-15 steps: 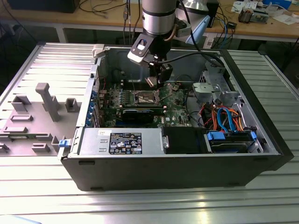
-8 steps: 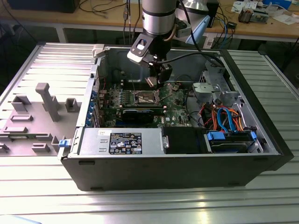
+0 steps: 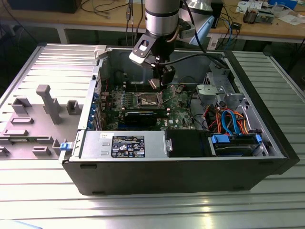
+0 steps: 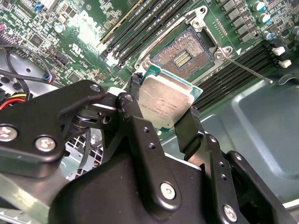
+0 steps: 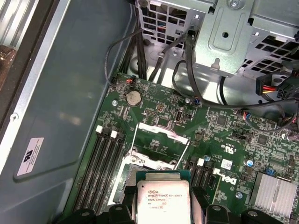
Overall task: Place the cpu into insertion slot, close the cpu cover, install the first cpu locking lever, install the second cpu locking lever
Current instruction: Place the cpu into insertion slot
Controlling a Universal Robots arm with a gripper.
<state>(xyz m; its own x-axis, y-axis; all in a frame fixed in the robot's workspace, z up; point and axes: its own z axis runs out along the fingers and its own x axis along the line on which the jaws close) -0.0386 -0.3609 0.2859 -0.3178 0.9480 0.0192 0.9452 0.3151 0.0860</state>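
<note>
Nearest the cameras, the gripper [image 4: 161, 111] is seen with its jaws pinching the cpu [image 4: 168, 95] by two opposite edges, those edges being covered by the black fingers [image 4: 188, 128]. The chip is held tilted in the air above the green board [image 3: 177, 108], clear of it, with its silver top turned towards the wrist cameras. In the first wrist view its near edge is cut off by the picture border, and the near part of the insertion slot [image 4: 183, 52] is hidden behind it. In the second wrist view the slot is shown bare, its contact field uncovered. The cpu cover [image 5: 163, 130] is raised on its hinge beyond the slot, and a thin lever [image 4: 244, 68] is swung out beside it. Long memory slots [image 4: 154, 23] are laid along both sides. Farther out, all of this is contained in an open computer case [image 3: 167, 174], in which a power supply [image 3: 124, 144], a graphics card [image 3: 143, 117] and orange and blue cables [image 3: 228, 119] are also housed.
</note>
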